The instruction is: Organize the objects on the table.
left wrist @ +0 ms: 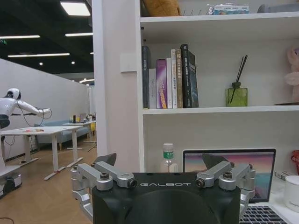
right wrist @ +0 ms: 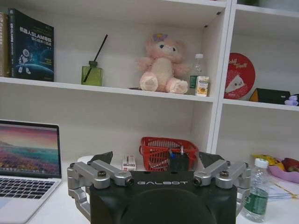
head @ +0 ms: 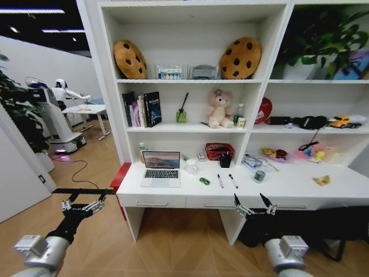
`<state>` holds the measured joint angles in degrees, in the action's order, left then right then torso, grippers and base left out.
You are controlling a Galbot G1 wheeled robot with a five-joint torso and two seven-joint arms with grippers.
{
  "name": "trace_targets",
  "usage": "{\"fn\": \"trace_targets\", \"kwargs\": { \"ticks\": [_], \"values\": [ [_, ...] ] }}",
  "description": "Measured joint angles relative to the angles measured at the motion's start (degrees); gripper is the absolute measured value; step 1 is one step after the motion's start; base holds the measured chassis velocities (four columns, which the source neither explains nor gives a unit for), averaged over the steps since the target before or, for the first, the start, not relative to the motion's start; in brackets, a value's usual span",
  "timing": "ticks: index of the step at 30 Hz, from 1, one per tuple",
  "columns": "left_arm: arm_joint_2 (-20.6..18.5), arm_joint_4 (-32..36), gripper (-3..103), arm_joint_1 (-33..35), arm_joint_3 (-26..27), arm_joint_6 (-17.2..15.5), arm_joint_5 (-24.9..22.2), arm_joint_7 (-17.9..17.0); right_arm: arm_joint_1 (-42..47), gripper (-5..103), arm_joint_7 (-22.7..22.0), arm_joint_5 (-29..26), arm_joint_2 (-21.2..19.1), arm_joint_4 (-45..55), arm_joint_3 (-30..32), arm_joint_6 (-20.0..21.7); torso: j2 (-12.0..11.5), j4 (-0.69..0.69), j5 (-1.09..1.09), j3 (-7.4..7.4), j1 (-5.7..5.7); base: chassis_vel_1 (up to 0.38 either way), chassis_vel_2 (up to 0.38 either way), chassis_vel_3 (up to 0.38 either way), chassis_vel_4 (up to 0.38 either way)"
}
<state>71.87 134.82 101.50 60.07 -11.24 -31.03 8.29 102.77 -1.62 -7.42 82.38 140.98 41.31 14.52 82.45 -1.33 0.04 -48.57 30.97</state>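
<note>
Head view is showing both pincers being held released in the lower part of the frame, short of the table [head: 288, 187]: the left pincer [head: 84, 205] at lower left, over the wooden floor and off the table's left end, and the right pincer [head: 253, 206] low and right of centre, in front of the drawer fronts. Nothing is being grasped by either. Across the middle of the frame the objects are lying on the white top: the open laptop [head: 161, 168] left of centre, the green toy car [head: 204, 181] beside it, two pens [head: 226, 180] further right, the small can [head: 259, 176] and, near the right edge, the yellow scrap [head: 322, 180].

Judging from this, an approach is being set up. It would be done well by raising the arms above the table edge before reaching in, and by taking the pens one at a time, jaws closing across the barrel.

Left wrist view is adding a clear bottle [left wrist: 168, 159] standing just beside the laptop screen. Right wrist view is adding a red basket [right wrist: 167, 153] at the back of the table, a possible place for the pens.
</note>
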Motion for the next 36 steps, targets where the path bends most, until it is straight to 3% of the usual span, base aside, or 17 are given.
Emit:
{"fn": "trace_targets", "kwargs": {
  "ticks": [5,14,17,19,21,23,27,29,33,35,36],
  "values": [
    [0.14,-0.23,100,-0.43,-0.17,0.00,-0.01,-0.01,-0.23,100,0.04,0.16,0.09,-0.42,-0.32,-0.58,-0.02,0.00,-0.05,-0.03,0.07,-0.318,0.296,0.327,-0.321],
    [0.59,-0.13,103,-2.29,-0.69,-0.68,-1.02,-1.45,-0.34,100,1.19,0.37,0.39,-1.96,-0.80,-2.28,0.03,0.00,-0.05,0.03,-0.08,-0.087,0.089,0.037,-0.046],
    [0.44,-0.68,95,-3.82,-0.76,-0.73,-0.55,-1.78,-0.48,100,1.08,0.47,0.45,-2.12,-0.92,-2.26,0.05,0.01,-0.03,0.03,-0.11,0.079,-0.075,-0.072,0.068],
    [-0.53,-1.19,84,-5.73,-1.43,-1.48,-0.80,-1.96,-0.89,100,0.79,0.42,0.36,-2.25,-0.91,-1.92,0.05,0.01,-0.04,0.04,-0.11,0.037,-0.041,-0.040,0.029],
    [-0.90,-1.29,84,-6.26,-1.65,-1.74,-0.93,-2.11,-1.06,100,0.62,0.34,0.29,-2.34,-0.91,-1.77,0.05,0.01,-0.03,0.03,-0.11,0.000,0.000,0.000,0.000],
    [-3.08,-1.77,68,-8.77,-3.08,-3.01,-1.07,-2.80,-2.41,100,-0.19,-0.40,-0.24,-2.84,-0.75,-0.73,0.03,0.00,-0.04,0.01,-0.04,0.000,0.000,0.000,0.000],
    [-4.71,-2.23,63,-10.90,-5.49,-3.89,-1.19,-4.21,-3.76,100,-0.71,-1.18,-1.07,-3.47,-0.51,0.34,0.01,-0.01,-0.04,0.00,0.00,0.000,0.000,0.000,0.000],
    [-6.62,-3.45,46,-14.43,-11.51,-5.21,-1.32,-6.88,-6.46,100,-1.26,-2.45,-2.63,-5.05,-0.47,1.73,0.01,-0.01,-0.03,0.00,0.00,0.000,0.000,0.000,0.000],
    [-7.12,-4.50,35,-16.28,-15.59,-5.69,-1.06,-9.12,-8.73,100,-1.34,-3.27,-3.85,-6.72,-0.91,2.35,0.01,-0.01,-0.03,0.00,0.00,0.000,0.000,0.000,0.000],
    [-7.15,-5.48,24,-18.26,-20.49,-6.67,-0.99,-13.63,-11.77,100,-1.21,-4.53,-5.82,-9.09,-1.78,3.12,0.01,0.04,-0.02,0.00,-0.01,0.000,0.000,0.000,0.000],
    [-7.15,-5.48,24,-18.26,-20.49,-6.67,-0.99,-13.63,-11.77,100,-1.21,-4.53,-5.82,-9.09,-1.78,3.12,0.01,0.04,-0.02,0.00,-0.01,0.000,0.000,0.000,0.000]
  ]
}}
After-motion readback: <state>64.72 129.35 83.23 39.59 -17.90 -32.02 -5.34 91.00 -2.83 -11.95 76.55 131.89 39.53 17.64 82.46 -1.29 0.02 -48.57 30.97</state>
